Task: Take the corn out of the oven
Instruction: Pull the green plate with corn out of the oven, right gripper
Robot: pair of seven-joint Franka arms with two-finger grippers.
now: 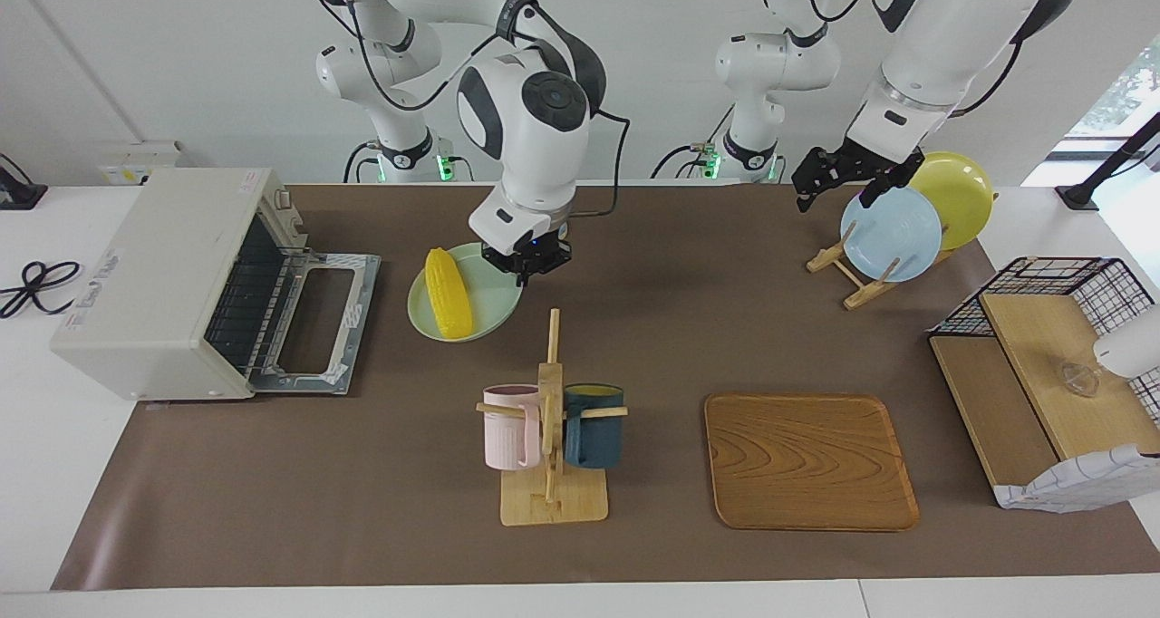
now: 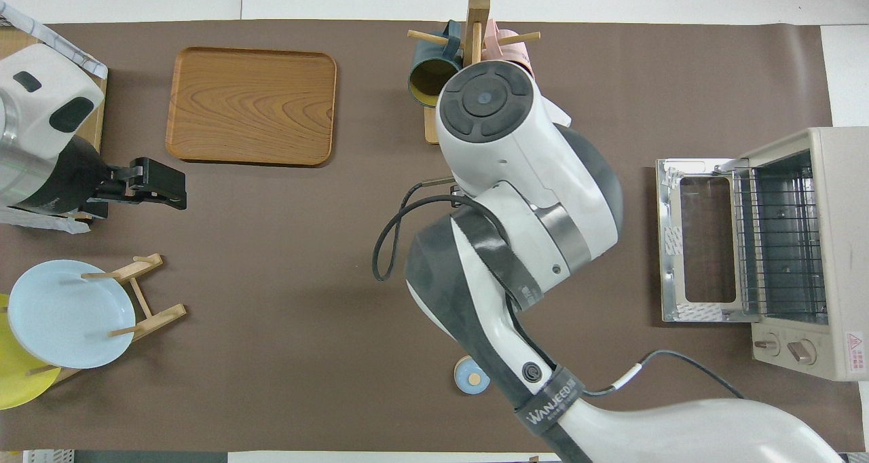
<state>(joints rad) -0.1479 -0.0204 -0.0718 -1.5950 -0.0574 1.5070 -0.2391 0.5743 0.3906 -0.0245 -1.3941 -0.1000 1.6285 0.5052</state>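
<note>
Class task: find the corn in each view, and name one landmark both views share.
Facing view: the corn lies on a pale green plate beside the open oven, by the right claw.
Overhead view: not visible; the right arm covers that spot.
Shared landmark: the oven.

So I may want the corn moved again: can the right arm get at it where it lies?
Probably yes: the right gripper hangs over the green plate, beside the corn, which lies uncovered on it, outside the oven.
</note>
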